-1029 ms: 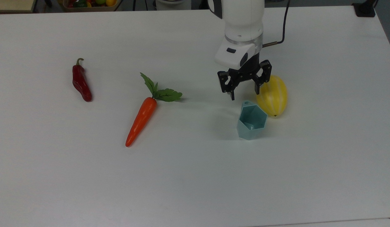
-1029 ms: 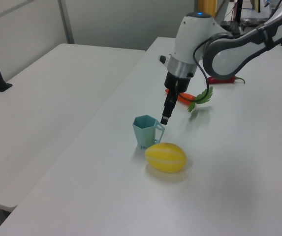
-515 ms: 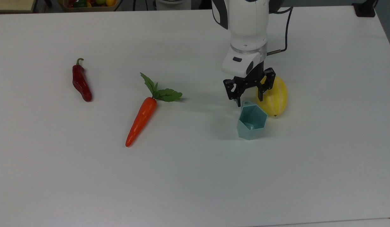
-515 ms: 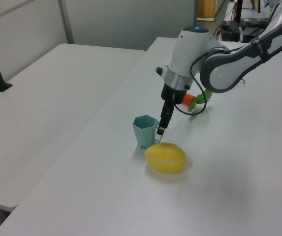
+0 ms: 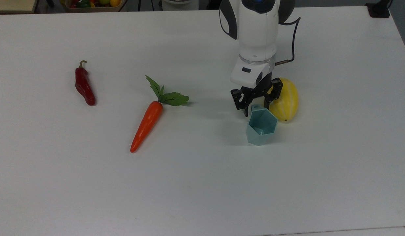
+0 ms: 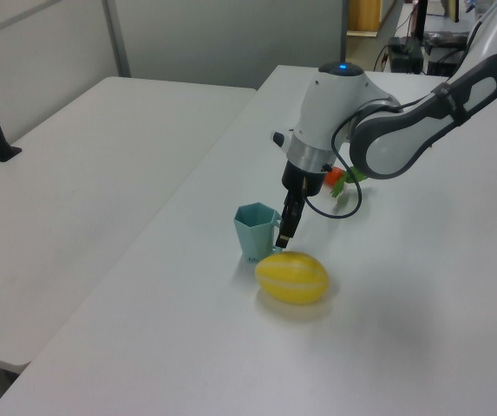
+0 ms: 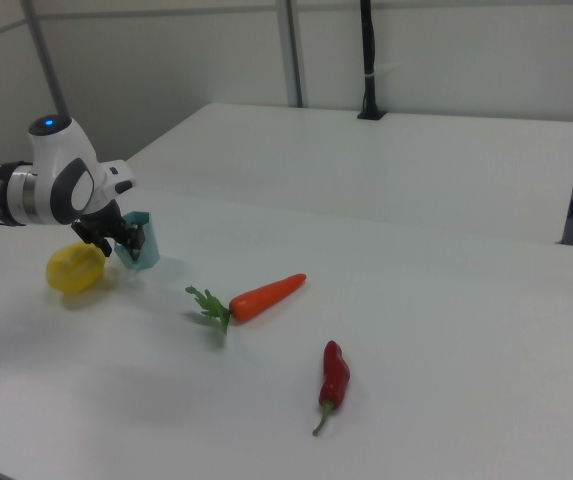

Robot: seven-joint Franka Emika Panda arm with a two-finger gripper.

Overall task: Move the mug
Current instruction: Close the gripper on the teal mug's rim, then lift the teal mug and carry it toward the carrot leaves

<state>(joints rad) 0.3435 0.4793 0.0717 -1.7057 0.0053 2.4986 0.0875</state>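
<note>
Lower than a moment ago, tool (image 5: 256,107) now straddles mug's (image 5: 261,127) rim tab, jaws apart, beside melon (image 5: 285,100) on counter (image 5: 202,183).

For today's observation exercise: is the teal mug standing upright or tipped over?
Upright. The mug rests on its base on the table, opening facing up.

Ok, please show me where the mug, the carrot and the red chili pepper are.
mug (image 5: 260,127), top view, on its open inside.
carrot (image 5: 147,125), top view, on the middle of the orange body.
red chili pepper (image 5: 84,86), top view, on the middle of the pod.
</note>
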